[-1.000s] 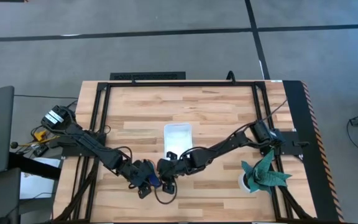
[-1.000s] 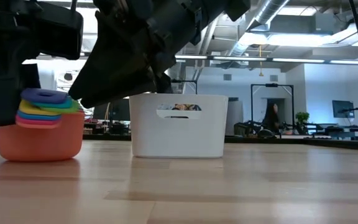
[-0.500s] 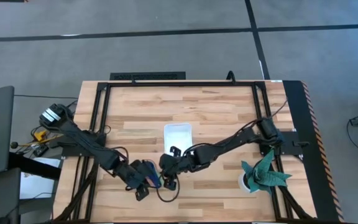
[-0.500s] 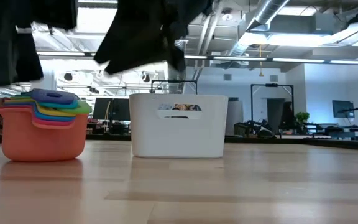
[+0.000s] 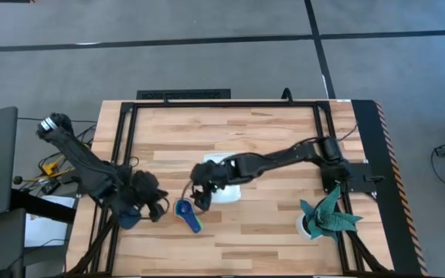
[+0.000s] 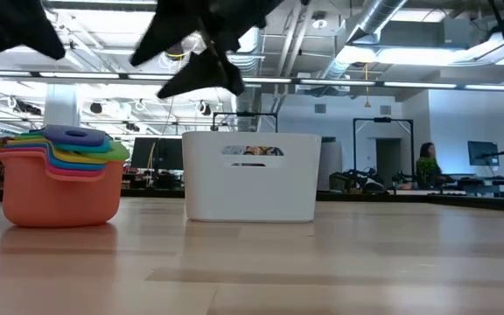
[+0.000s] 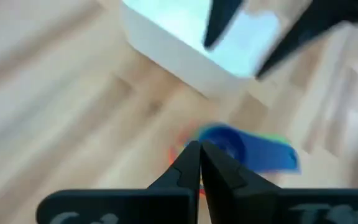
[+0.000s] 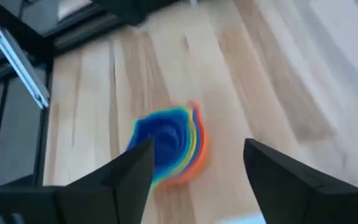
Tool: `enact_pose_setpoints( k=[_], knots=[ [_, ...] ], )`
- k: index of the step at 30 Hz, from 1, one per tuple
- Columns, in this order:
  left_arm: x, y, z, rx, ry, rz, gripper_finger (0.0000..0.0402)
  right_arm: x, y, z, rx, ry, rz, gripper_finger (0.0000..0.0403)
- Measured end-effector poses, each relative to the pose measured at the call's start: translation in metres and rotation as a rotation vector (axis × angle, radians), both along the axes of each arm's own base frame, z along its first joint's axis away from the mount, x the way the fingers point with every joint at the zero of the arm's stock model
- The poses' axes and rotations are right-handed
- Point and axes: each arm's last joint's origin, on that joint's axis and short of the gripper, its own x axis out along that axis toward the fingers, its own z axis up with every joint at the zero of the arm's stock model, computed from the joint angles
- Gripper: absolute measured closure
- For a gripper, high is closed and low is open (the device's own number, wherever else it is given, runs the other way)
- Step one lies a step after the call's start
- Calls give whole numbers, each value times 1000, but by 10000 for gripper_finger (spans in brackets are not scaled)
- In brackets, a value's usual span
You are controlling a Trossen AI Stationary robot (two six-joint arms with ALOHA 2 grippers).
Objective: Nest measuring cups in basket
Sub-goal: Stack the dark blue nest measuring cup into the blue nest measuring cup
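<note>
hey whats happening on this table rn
A two-armed robot is working on stacking measuring cups. The cups sit nested in one pile on the wooden table, beside the white basket, not in it. Neither arm holds anything: the right tool hangs open above the pile, near the basket, and the left tool is shut, off to the left of the stack.

Teal paper plant (image 5: 329, 214) at table (image 5: 284, 147) edge.
</note>
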Motion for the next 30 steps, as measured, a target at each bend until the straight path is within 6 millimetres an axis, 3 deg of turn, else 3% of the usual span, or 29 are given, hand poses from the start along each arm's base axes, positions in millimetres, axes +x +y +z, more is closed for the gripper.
enact_pose_setpoints(
  k=[4, 12, 22, 30],
  knots=[
    [-15, 10, 9, 135, -68, 33, 401, 11, -16, 8, -11, -3, 26, 120],
    [-23, 27, 27, 386, -230, 133, 401, 39, -25, -16, 42, 46, 167, 116],
    [-26, 39, 32, 421, -234, 163, 401, 64, -23, -32, -29, 144, 242, 116],
    [-23, 47, 20, 435, -200, 224, 401, 64, -27, -40, -34, 183, 254, 116]
  ],
)
